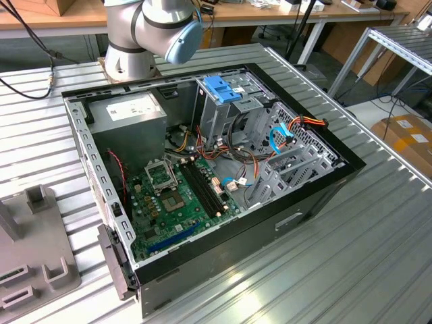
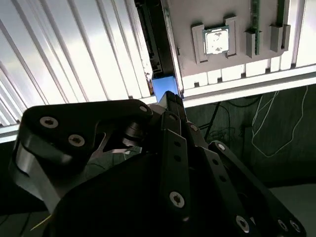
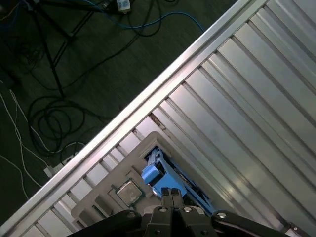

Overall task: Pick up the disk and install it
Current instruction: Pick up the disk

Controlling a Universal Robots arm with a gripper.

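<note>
While I hang above the grey fixture plate [image 3: 148,143] near the edge of the ribbed metal surface [image 3: 247,98], my pincer [image 3: 172,190] points down at the disk [image 3: 153,174]. In the first wrist view my two fingers [image 3: 167,197] lie side by side with only a hairline between them, so the pincer looks clenched on itself, not around the disk.

The disk stands on its edge along one side of the fixture plate, between the plate and the bare ribs of the surface. Its bright blue rail shows just past my tips, with darker parts running along under it. In the second wrist view the blue end of the disk [image 2: 164,84] sits right at the tip of my pincer [image 2: 168,96]. I cannot tell whether the two touch.

Close by on the plate [image 2: 197,59], a square silver chip [image 2: 216,40] rests in a raised frame, and the first wrist view shows the same chip [image 3: 128,191] near the disk. Beyond the surface's rim is a dark floor [image 3: 74,74] strewn with cables.

In the exterior view my arm [image 1: 155,27] rises behind an open computer case [image 1: 216,155] that lies on the surface [image 1: 337,256]. Inside the case are a green motherboard [image 1: 179,196], a plain grey metal box [image 1: 131,115] and a blue slotted bracket [image 1: 226,88]. The fixture plate [image 1: 40,250] lies near the case, at the exterior view's left.
</note>
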